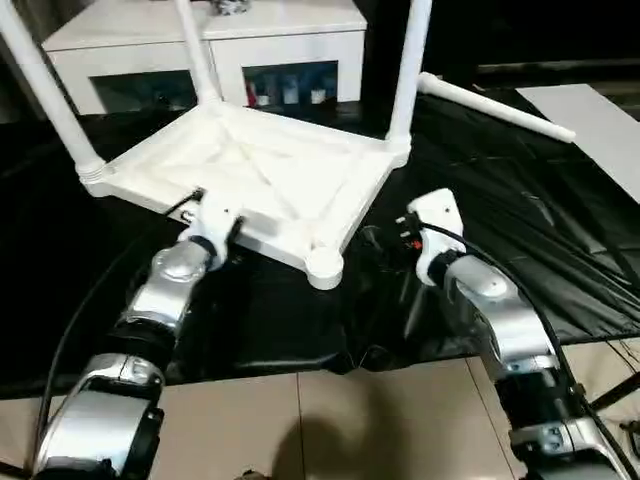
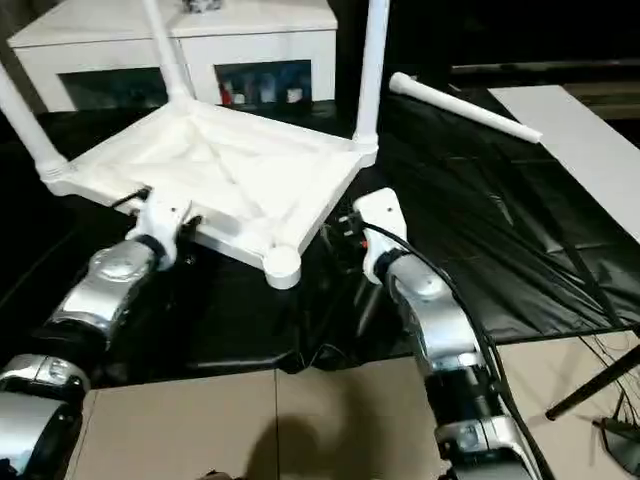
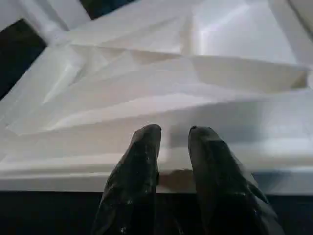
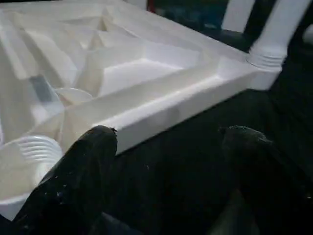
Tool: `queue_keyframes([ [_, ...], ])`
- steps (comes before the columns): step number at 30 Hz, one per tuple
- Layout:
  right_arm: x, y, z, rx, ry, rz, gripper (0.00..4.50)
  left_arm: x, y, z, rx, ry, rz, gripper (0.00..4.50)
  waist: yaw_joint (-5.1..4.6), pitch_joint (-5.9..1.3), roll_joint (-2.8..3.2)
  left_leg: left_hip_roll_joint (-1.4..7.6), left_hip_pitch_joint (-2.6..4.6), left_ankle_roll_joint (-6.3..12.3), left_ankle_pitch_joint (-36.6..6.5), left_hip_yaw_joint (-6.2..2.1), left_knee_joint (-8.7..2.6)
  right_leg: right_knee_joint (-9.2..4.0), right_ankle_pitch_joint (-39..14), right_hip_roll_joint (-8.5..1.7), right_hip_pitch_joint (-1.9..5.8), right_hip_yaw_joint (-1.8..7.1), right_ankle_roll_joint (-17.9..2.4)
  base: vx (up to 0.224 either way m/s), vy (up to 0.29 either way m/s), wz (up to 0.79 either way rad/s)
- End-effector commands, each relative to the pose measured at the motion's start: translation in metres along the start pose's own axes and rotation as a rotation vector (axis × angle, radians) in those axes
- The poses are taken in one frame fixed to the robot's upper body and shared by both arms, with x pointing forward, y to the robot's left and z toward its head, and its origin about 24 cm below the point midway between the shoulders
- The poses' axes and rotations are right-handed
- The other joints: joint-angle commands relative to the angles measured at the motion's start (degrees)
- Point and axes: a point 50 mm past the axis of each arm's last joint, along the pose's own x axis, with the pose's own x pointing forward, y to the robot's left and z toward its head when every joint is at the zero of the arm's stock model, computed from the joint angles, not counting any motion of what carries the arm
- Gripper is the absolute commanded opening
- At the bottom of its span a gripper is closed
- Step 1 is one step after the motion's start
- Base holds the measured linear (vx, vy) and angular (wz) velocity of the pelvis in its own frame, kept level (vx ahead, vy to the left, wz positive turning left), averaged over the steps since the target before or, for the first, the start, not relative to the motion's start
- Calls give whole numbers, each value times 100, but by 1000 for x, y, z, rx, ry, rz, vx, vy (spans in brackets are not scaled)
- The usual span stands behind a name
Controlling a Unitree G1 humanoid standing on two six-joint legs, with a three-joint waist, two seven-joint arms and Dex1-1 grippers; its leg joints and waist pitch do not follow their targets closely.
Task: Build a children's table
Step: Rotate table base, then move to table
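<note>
A: Where's the tabletop (image 1: 270, 180)?
B: Upside down on the black sheet (image 1: 520, 250), ribbed underside up. Three legs (image 1: 408, 70) stand in corner sockets. The near corner socket (image 1: 324, 266) is empty, and a fourth leg (image 1: 495, 108) lies loose on the sheet, well apart, off to the right.

A: Left gripper (image 3: 173, 147)?
B: At the tabletop's near edge. Fingers (image 3: 142, 161) narrowly parted, tips over the rim. They may be nipping the rim, but the wrist view doesn't settle it, so I can't tell a grip.

A: Right gripper (image 4: 166, 142)?
B: Spread wide, nothing between the fingers (image 4: 83, 166). It hangs over the black sheet just beside the tabletop's right edge, near the empty socket, not touching.

A: Background?
B: A white cabinet (image 1: 200, 45) behind the table.
</note>
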Motion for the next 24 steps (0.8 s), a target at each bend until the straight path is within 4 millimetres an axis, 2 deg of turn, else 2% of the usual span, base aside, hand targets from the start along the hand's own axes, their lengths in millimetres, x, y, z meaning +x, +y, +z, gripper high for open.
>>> queue_keyframes([
  [1,-3,1,6,30,-32,-33,385,-5,2,10,-133,-80,8,124,13,-451,-19,38,103,6,-1212,0,-357,-337,-475,-245,287,131,-1365,0,0,0],
  [2,-3,1,6,30,-32,-33,385,-5,2,10,-133,-80,8,124,4,-443,-4,32,103,46,-1258,6,-361,-365,-588,-225,262,128,-1345,0,0,0],
  [3,-5,2,9,17,-53,-52,385,-12,-1,16,-222,-133,23,124,2,-443,-3,23,111,45,-1305,8,-359,-368,-657,-220,258,126,-1320,0,0,0],
  [4,-10,5,12,2,-99,-72,385,-29,-5,22,-292,-210,52,124,11,-427,-204,61,85,103,-1264,17,-378,-379,-687,-250,282,134,-1342,0,0,0],
  [5,-11,7,12,-2,-110,-79,385,-36,-7,24,-305,-235,70,124,39,-436,-301,99,58,139,-1135,14,-381,-318,-615,-294,331,136,-1379,0,0,0],
  [6,-11,7,12,-2,-110,-79,385,-36,-7,24,-305,-235,70,124,62,-407,-166,113,47,229,-1049,17,-399,-357,-726,-296,267,137,-1297,0,0,0],
  [7,-13,9,11,4,-121,-87,385,-49,-10,25,-310,-273,109,124,42,-403,-180,84,103,197,-1295,44,-380,-398,-1025,-236,192,140,-1216,0,0,0],
  [8,-14,10,10,12,-120,-88,385,-54,-11,25,-303,-280,123,124,63,-400,-312,94,26,153,-1292,9,-415,-363,-1197,-276,282,133,-1068,0,0,0],
  [9,-13,11,9,14,-116,-86,385,-56,-13,25,-300,-278,128,124,80,-391,-270,93,63,129,-1329,18,-423,-400,-1310,-263,231,138,-986,0,0,0],
  [10,-12,14,4,21,-98,-76,385,-65,-18,23,-289,-264,146,124,87,-376,-337,125,102,76,-1510,8,-442,-391,-1493,-258,194,141,-898,0,0,0],
  [11,-12,15,3,23,-92,-75,385,-68,-19,22,-290,-257,148,124,80,-347,-324,118,93,41,-1610,2,-466,-428,-1631,-253,187,140,-848,0,0,0],
  [12,-12,15,3,23,-92,-75,385,-68,-19,22,-290,-257,148,124,84,-334,-327,112,141,-55,-1851,13,-465,-475,-1829,-221,127,150,-730,0,0,0],
  [13,-11,18,1,27,-82,-54,385,-71,-20,22,-295,-251,172,124,87,-335,-460,108,138,-124,-1889,8,-476,-473,-1820,-182,134,138,-632,0,0,0],
  [14,-11,18,1,27,-82,-54,385,-71,-20,22,-295,-251,172,124,124,-335,-382,133,180,-298,-1968,-44,-493,-445,-1654,-115,115,105,-588,0,0,0],
  [15,-10,21,0,37,-80,-33,385,-74,-19,22,-297,-247,191,124,136,-306,-458,93,14,-189,-2020,-184,-583,-355,-1485,-148,240,-43,-639,0,0,0],
  [16,-9,23,0,45,-80,-22,385,-77,-19,23,-302,-238,214,124,97,-307,-388,131,-103,-57,-2241,-458,-692,-280,-1077,-121,354,-248,-733,-20,-23,24],
  [17,-8,25,-2,47,-75,-11,385,-78,-17,23,-300,-222,237,124,98,-350,-245,224,19,30,-2396,-602,-708,-247,-845,-45,309,-325,-846,-2,-63,47],
  [18,-8,25,-2,47,-75,-11,385,-78,-17,23,-300,-222,237,124,-50,-337,-197,426,85,356,-2469,-1021,-812,6,-641,39,253,-431,-1195,-2,-63,47],
  [19,-7,25,-3,48,-68,-5,385,-79,-16,22,-294,-203,255,124,-129,-319,-165,494,179,764,-2515,-1333,-881,247,-915,118,149,-455,-1540,13,-108,53],
  [20,-7,25,-3,48,-68,-5,385,-79,-16,22,-294,-203,255,124,-136,-322,-172,377,195,1144,-2335,-1524,-863,349,-1099,110,116,-413,-1776,0,-153,55],
  [21,-7,27,-4,49,-64,-3,385,-81,-14,23,-287,-194,267,124,-116,-310,-186,255,129,1190,-2286,-1586,-891,357,-1111,106,149,-380,-1927,0,-153,55],
  [22,-6,26,-5,52,-60,-5,385,-82,-13,24,-287,-184,275,124,-71,-290,-295,-53,-57,1143,-2200,-1646,-903,214,-1256,27,300,-310,-2269,-9,-200,56],
  [23,-5,25,-6,64,-53,-14,385,-84,-12,25,-297,-175,282,124,-26,-321,-390,-371,-211,831,-2197,-1591,-719,-50,-1639,-76,435,-271,-2639,-45,-225,53],
  [24,-5,25,-6,65,-52,-15,385,-84,-12,25,-299,-174,283,124,-26,-321,-390,-371,-211,831,-2197,-1591,-719,-50,-1639,-76,435,-271,-2639,-45,-225,53],
])
